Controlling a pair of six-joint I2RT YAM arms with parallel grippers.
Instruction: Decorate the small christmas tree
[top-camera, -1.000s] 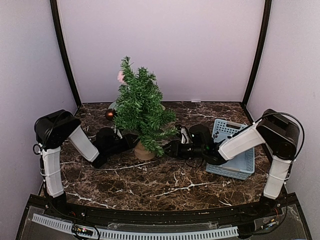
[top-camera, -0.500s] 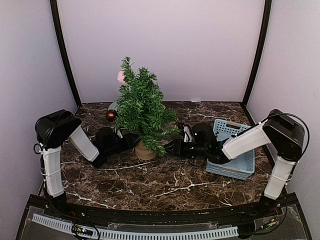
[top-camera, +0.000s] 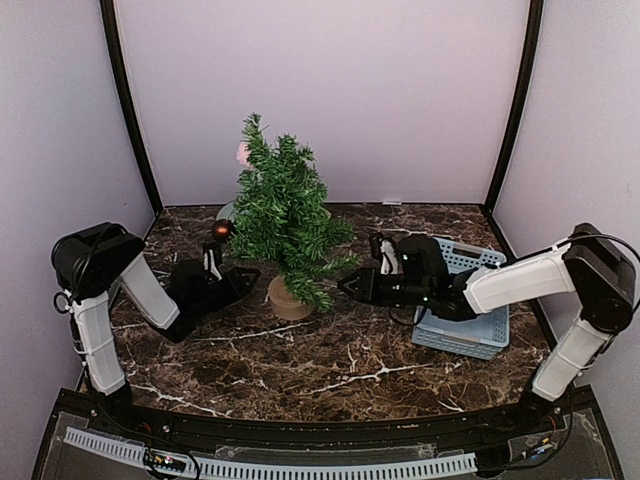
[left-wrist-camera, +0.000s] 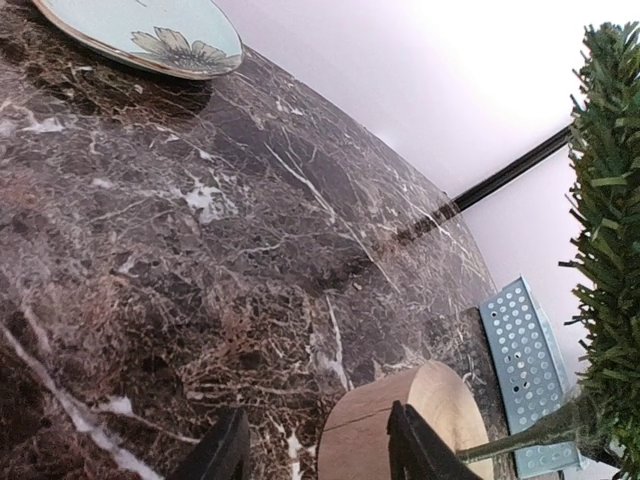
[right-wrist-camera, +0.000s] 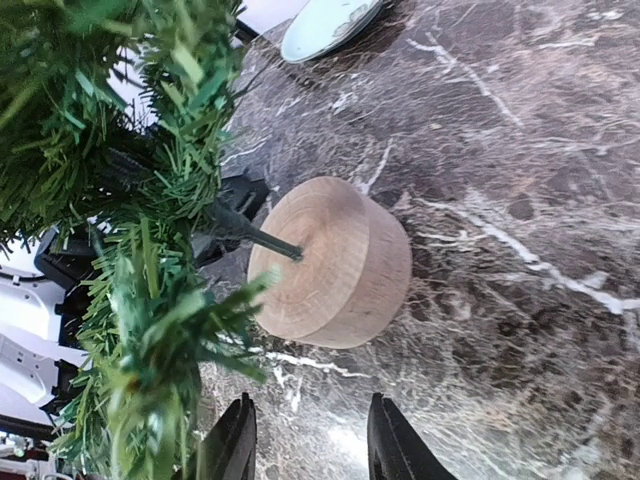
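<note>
The small christmas tree (top-camera: 283, 215) stands upright at mid-table on its round wooden stump (top-camera: 285, 300). A dark red ball (top-camera: 220, 229) hangs at its left side and a pink ornament (top-camera: 241, 153) sits near its top. My left gripper (top-camera: 243, 276) is open and empty, low on the table just left of the stump. In the left wrist view the stump (left-wrist-camera: 385, 425) lies right before the open gripper (left-wrist-camera: 318, 452). My right gripper (top-camera: 347, 287) is open and empty just right of the stump. The right wrist view shows the stump (right-wrist-camera: 335, 265) ahead of the gripper (right-wrist-camera: 310, 445).
A light blue perforated basket (top-camera: 470, 315) sits at the right under my right arm, also seen in the left wrist view (left-wrist-camera: 525, 370). A pale flowered plate (left-wrist-camera: 140, 30) lies behind the tree. The marble table (top-camera: 330, 370) is walled on three sides.
Both arms have drawn back from the stump: the left gripper moved left, the right gripper moved right. The tree has not moved.
</note>
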